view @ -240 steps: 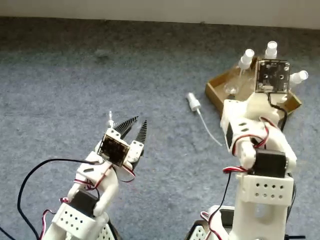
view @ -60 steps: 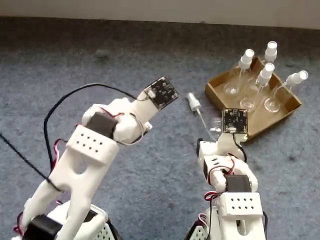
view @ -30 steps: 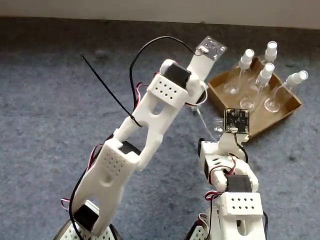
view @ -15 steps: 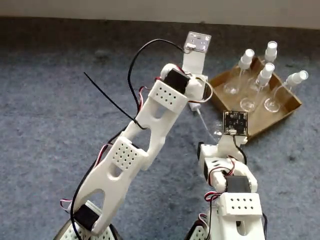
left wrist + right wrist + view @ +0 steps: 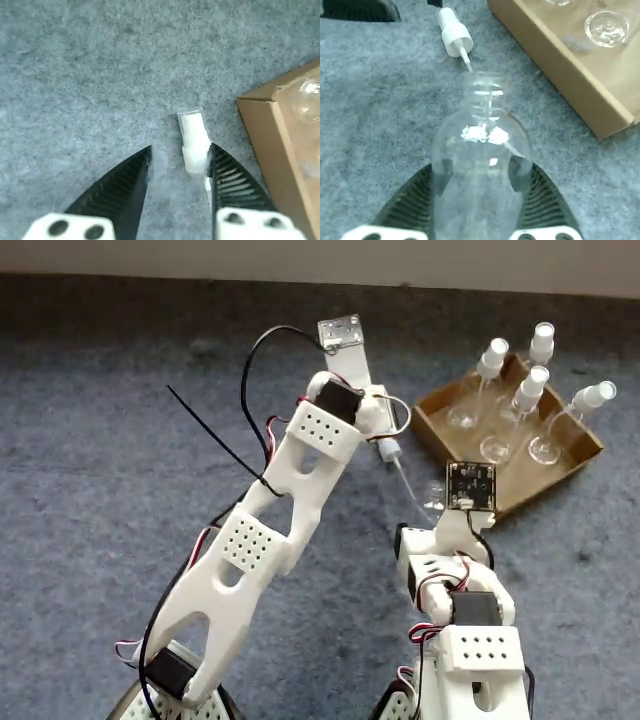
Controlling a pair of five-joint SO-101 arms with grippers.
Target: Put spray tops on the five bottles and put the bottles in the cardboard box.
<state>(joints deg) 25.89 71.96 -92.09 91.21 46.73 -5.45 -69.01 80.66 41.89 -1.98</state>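
The spray top [image 5: 194, 142] lies long-ways between the left gripper's [image 5: 180, 149] spread fingers, close against one, while the right gripper [image 5: 481, 176] hugs the bottle [image 5: 479, 145].

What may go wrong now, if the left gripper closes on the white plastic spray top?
1. The white plastic spray top lies off-centre, against one finger of the open left gripper; closing might push or tilt it.
2. Its thin tube ends near the clear round bottle held by the right gripper; lifting might snag there.
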